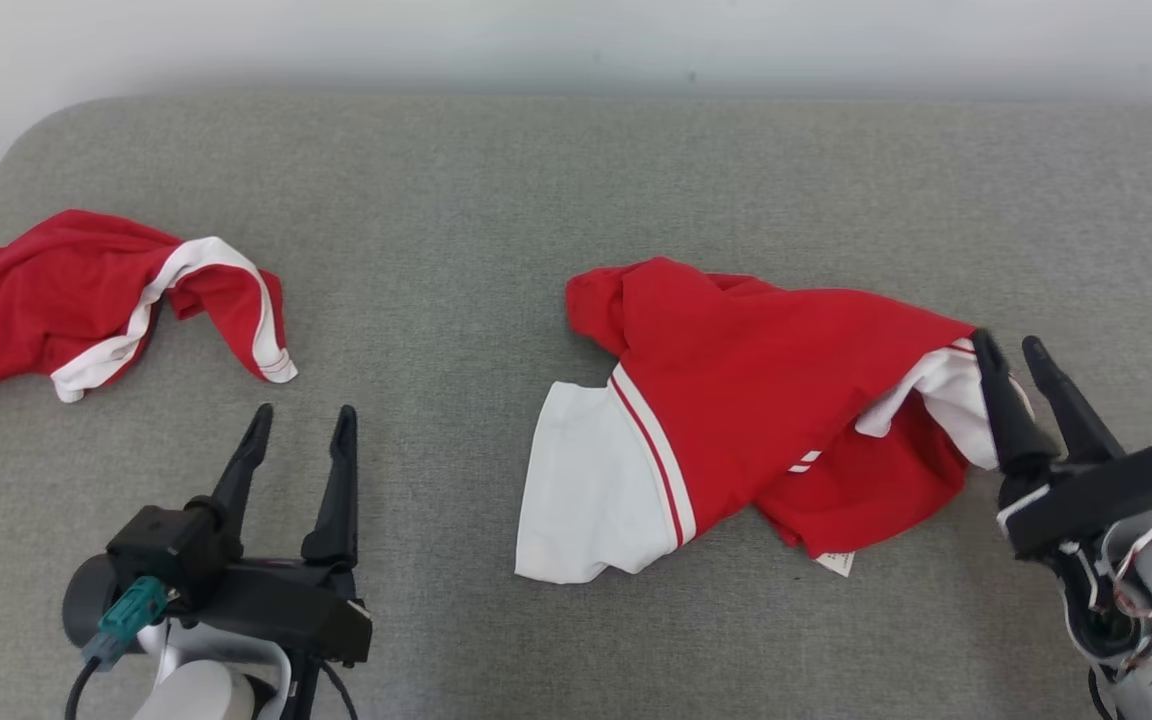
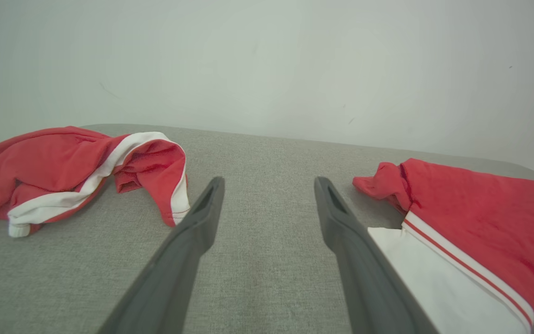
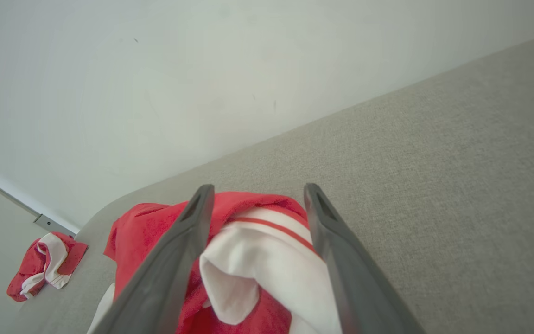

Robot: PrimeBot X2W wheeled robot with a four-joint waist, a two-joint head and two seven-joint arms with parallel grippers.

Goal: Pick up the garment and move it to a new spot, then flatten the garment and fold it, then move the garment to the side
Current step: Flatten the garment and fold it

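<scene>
Two crumpled garments point(image 1: 756, 390), right tool point(image 1: 1006, 340) spread

The garment point(image 1: 766, 380) was soft, matt cloth. The surface point(image 1: 456, 200) looked coarsely woven; the fingers point(image 2: 188, 250) were smooth, matt plastic.

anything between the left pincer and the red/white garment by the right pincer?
Nothing. In the head view, only bare grey surface lies between the open left pincer and the garment.

Crumpled red-and-white garment point(image 1: 56, 300) — far left, grey cushion point(image 1: 536, 170), white wall point(image 1: 576, 40)
</scene>
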